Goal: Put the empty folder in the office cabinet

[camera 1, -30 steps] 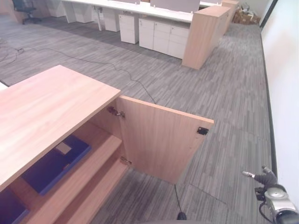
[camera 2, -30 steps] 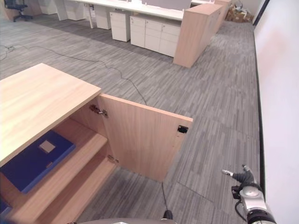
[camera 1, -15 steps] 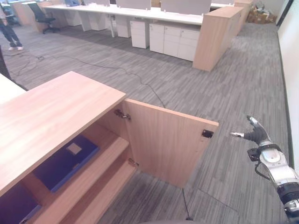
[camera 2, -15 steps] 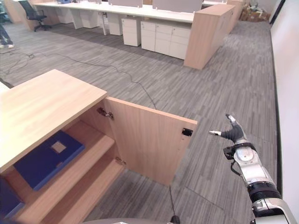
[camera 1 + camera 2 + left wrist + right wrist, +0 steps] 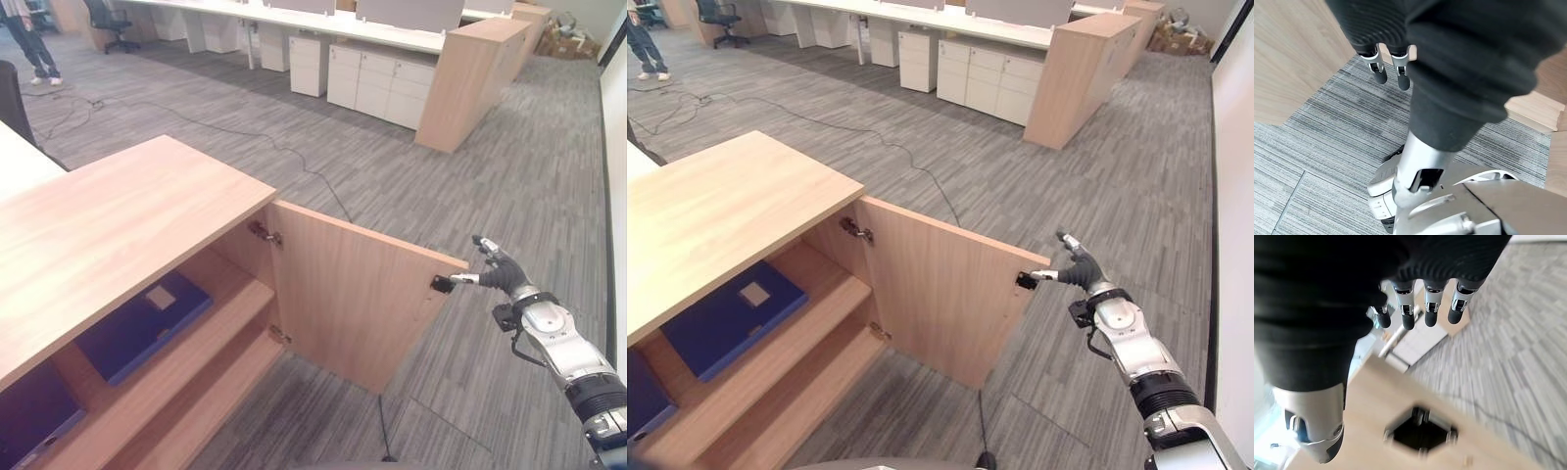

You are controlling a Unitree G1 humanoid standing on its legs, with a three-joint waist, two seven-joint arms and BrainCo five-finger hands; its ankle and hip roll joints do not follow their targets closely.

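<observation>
Right hand (image 5: 505, 277) is raised at the free edge of the open cabinet door (image 5: 353, 294), fingers (image 5: 1432, 308) straight and apart, thumb tip just beside the black latch (image 5: 442, 284) at the door's top corner. Blue folder (image 5: 142, 325) lies flat on the upper shelf (image 5: 230, 304) inside the cabinet (image 5: 118, 220), white blank label on its cover, no readable writing. Another dark blue folder (image 5: 29, 411) sits further along the same shelf. Left hand (image 5: 1388, 68) hangs over the carpet, fingers relaxed, holding nothing.
</observation>
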